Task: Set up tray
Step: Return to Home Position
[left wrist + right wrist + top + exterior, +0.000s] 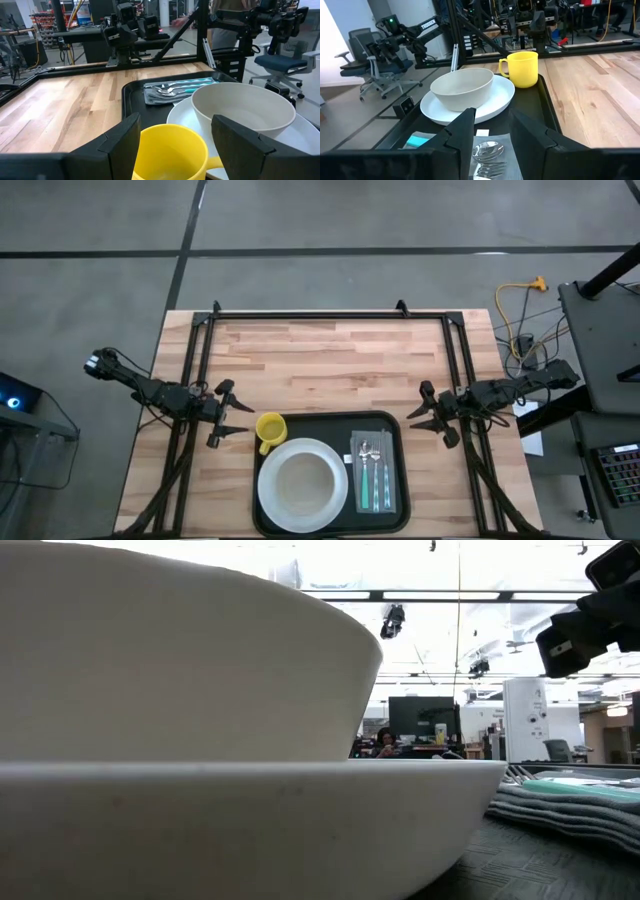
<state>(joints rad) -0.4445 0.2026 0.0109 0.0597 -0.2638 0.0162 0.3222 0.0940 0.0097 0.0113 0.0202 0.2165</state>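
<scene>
A large flat black rectangular tray (330, 423) with rounded corners and a raised rim lies on the light wooden tabletop (320, 360), at the middle of the edge that runs along the bottom of the high view, between the two arms.

On the tray's left half stands a round white plate (266, 492) carrying a deep white bowl (303, 483). A yellow mug (270, 428) sits upright in the tray's upper left corner, just beside the plate, its handle turned towards the plate. On the right half a folded gray napkin (393, 480) lies flat, with cutlery (372, 470) laid side by side on top of it, some pieces with teal handles; their heads point away from the bottom edge of the high view.

The left gripper (238, 418) is just off the tray's left rim, level with the yellow mug, fingers partly open and empty. The right gripper (416, 417) is just off the tray's right rim near its upper corner, fingers likewise parted and holding nothing. Both face inward across the tray.

A black metal frame (320, 313) borders the tabletop's far and side edges. In the low view, a seated person (385, 740) shows in the room well beyond the tabletop.
</scene>
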